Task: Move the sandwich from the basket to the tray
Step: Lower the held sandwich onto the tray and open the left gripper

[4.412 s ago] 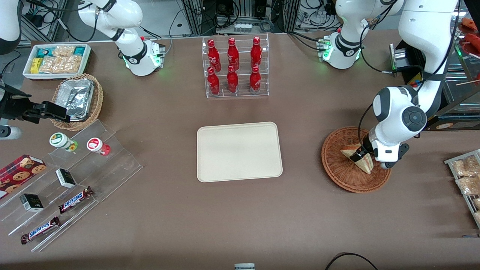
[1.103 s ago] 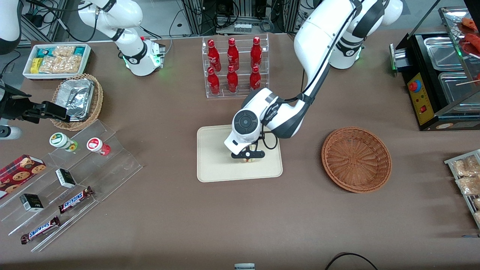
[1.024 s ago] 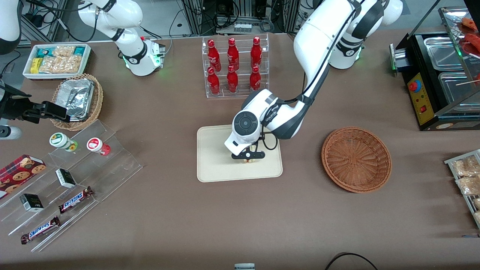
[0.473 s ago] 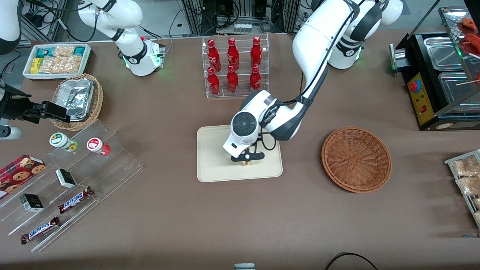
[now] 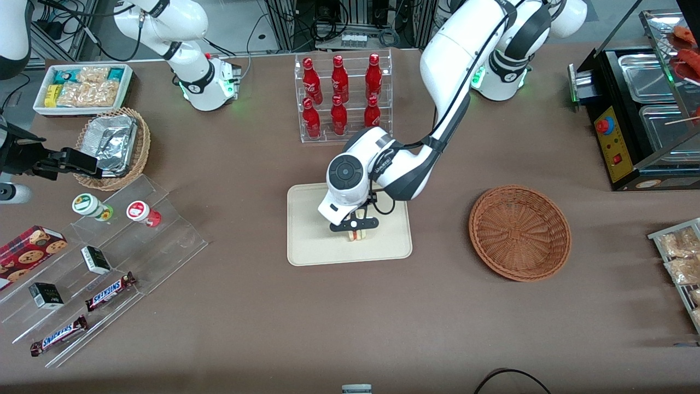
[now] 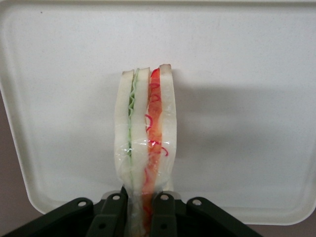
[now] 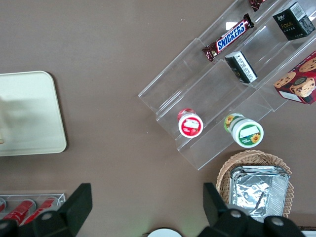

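1. Front view. The tray [image 5: 311, 230] lies at the centre of the frame on the brown table [image 5: 350, 317]. The left arm reaches down over the tray, and its gripper [image 5: 354, 230] sits low above the tray's middle. The sandwich [image 5: 357, 236] stands on edge between the fingers, its striped cut face just visible under the black finger bar. The basket [image 5: 519, 232] sits at centre right of the frame, well apart from the tray, holding nothing. A clear rack of red bottles [image 5: 342, 98] stands at upper centre, farther from the camera than the tray.

2. Left wrist view. The gripper [image 6: 140, 207] is clenched on the sandwich [image 6: 144, 143], a finger [image 6: 111, 215] pressing each bread face. White bread layers with a green seam and an orange-red seam run lengthwise away from the fingers. The tray [image 6: 247, 98] fills the background, its rounded rim visible against the table.

3. Right wrist view. One end of the tray [image 7: 29, 113] appears at centre left of the frame. A clear stepped shelf [image 7: 217, 98] with snack bars and jars occupies the upper right. The working gripper is out of sight here.
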